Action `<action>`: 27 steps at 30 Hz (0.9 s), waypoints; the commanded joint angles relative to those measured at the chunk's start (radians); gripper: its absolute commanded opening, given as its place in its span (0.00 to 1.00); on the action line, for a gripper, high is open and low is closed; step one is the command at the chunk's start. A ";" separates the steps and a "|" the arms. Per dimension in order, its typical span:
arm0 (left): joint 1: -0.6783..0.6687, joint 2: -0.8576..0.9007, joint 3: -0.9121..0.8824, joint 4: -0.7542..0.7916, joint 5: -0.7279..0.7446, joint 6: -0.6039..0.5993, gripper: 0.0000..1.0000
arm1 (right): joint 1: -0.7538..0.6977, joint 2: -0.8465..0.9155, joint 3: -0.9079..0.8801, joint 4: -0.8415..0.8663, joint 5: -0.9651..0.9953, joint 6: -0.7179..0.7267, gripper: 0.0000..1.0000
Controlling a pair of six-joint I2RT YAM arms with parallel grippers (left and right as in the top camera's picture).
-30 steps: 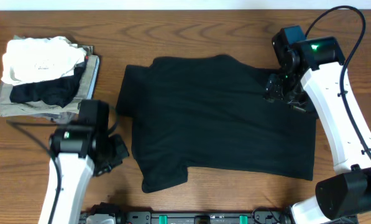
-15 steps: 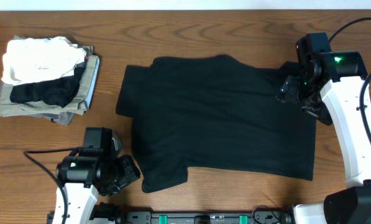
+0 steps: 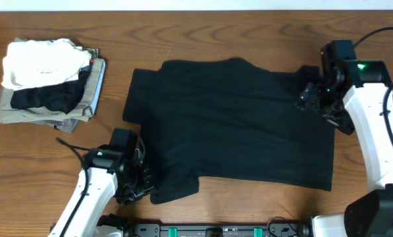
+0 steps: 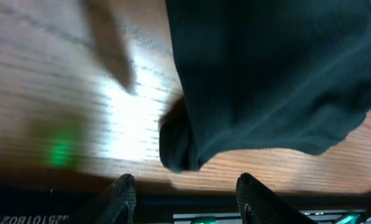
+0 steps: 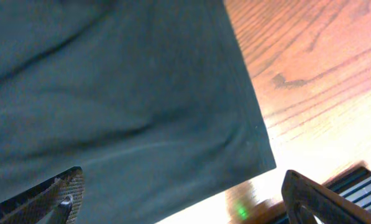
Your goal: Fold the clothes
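Item one: black T-shirt, short-sleeved, plain, spread flat and open across the middle of the wooden table, collar edge toward the left, one sleeve reaching out at the near left, the other on the far side. The lower left corner sticks out as a small flap at the near edge; the left wrist view shows it as a rolled, bunched lump of cloth lying on the wood. Item two: left gripper, low at the near left of the table, just beside that flap; its fingers stand moderately apart with only bare wood and the table edge between them, gripping nothing, the bunched corner lying just ahead of the tips. Item three: right gripper, at the shirt's far right corner, over the cloth near the hem; its fingers stand spread wide at the two lower corners of the wrist view, holding nothing, with smooth black fabric and a straight stitched hem running to a corner in front of them. Item four: stack of folded garments at the far left of the table, well apart from the T-shirt: a white piece on top, a black piece under it, grey pieces at the bottom.
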 commanded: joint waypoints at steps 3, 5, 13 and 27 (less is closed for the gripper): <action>-0.009 0.076 -0.016 0.021 -0.039 -0.009 0.55 | -0.034 -0.018 -0.049 0.003 -0.014 -0.041 0.99; -0.011 0.097 -0.029 0.035 -0.039 -0.009 0.55 | -0.034 -0.018 -0.062 0.013 -0.014 -0.044 0.99; -0.059 0.125 -0.077 0.137 -0.034 -0.009 0.54 | -0.038 -0.018 -0.081 0.034 -0.014 -0.043 0.99; -0.107 0.126 -0.085 0.170 -0.019 -0.010 0.11 | -0.080 -0.018 -0.081 0.016 -0.014 -0.057 0.99</action>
